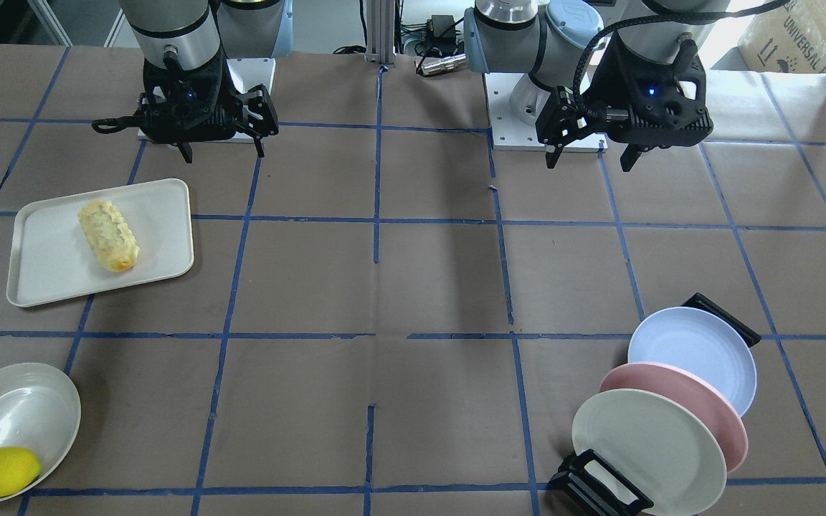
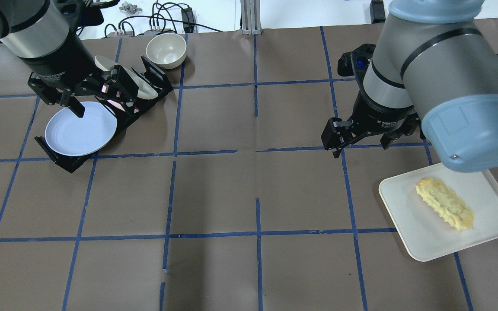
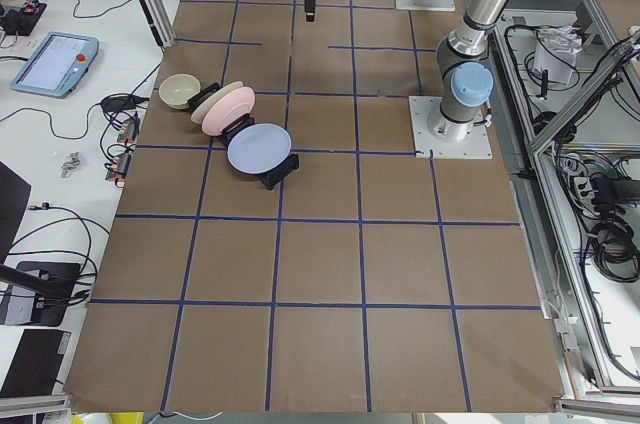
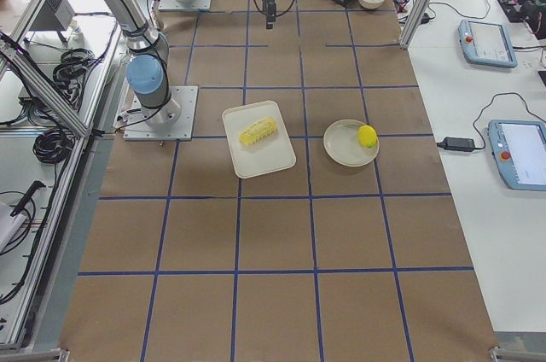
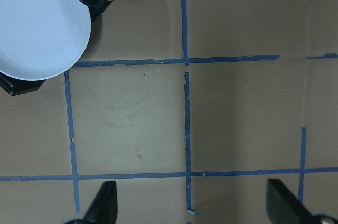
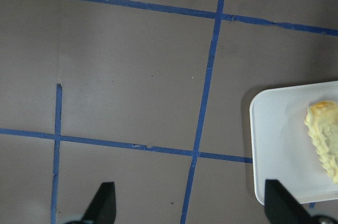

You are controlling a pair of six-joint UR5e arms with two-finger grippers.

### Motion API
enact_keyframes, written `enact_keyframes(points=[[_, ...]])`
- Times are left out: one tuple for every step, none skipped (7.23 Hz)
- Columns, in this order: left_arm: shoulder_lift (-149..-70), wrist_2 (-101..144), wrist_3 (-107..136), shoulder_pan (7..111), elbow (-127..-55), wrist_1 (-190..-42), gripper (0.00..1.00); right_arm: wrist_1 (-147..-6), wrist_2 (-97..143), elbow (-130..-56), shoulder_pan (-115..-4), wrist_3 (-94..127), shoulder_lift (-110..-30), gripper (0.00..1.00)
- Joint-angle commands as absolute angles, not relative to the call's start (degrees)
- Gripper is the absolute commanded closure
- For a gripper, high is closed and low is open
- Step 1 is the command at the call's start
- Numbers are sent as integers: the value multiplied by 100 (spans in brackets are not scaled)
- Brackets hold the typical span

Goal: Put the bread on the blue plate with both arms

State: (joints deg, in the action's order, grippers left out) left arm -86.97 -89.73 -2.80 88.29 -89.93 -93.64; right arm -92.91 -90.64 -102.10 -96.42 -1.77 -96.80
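The bread (image 1: 108, 235) lies on a white tray (image 1: 47, 265) on the robot's right side; it also shows in the overhead view (image 2: 445, 204) and at the edge of the right wrist view (image 6: 325, 139). The blue plate (image 1: 700, 358) leans in a black rack (image 1: 599, 491) on the robot's left side, and shows in the overhead view (image 2: 80, 131) and the left wrist view (image 5: 39, 28). My right gripper (image 1: 224, 154) hangs open and empty above the table, short of the tray. My left gripper (image 1: 589, 154) hangs open and empty, apart from the rack.
A pink plate (image 1: 707, 401) and a cream plate (image 1: 646, 451) stand in the same rack in front of the blue one. A cream bowl (image 2: 166, 49) sits beyond the rack. A white dish (image 1: 47, 387) holds a lemon (image 1: 1, 471) near the tray.
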Motion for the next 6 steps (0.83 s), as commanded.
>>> enact_keyframes(points=[[-8684,-8991,-325,8850,-9009,-9325,0,-9325,-9062,-10230,-9642,-185,-9677,0],[-8771,-8974,-525,8755,-8878,-9325,0,-9325,-9070,-10230,-9642,-219,-9677,0],[-8806,-9008,-954,8571,-8903,-9377,0,-9343,-9096,-10230,-9589,-255,-9659,0],[-8876,-8948,-1263,8152,-8877,-9369,0,-9369,-9149,-10317,-9432,-664,-9659,0],[-9007,-8939,-1579,7721,-8868,-9360,0,-9526,-9167,-10518,-9126,-1242,-9668,0],[-9218,-8947,-2226,7351,-8851,-9299,0,-9719,-9176,-10695,-8732,-1770,-9668,0]])
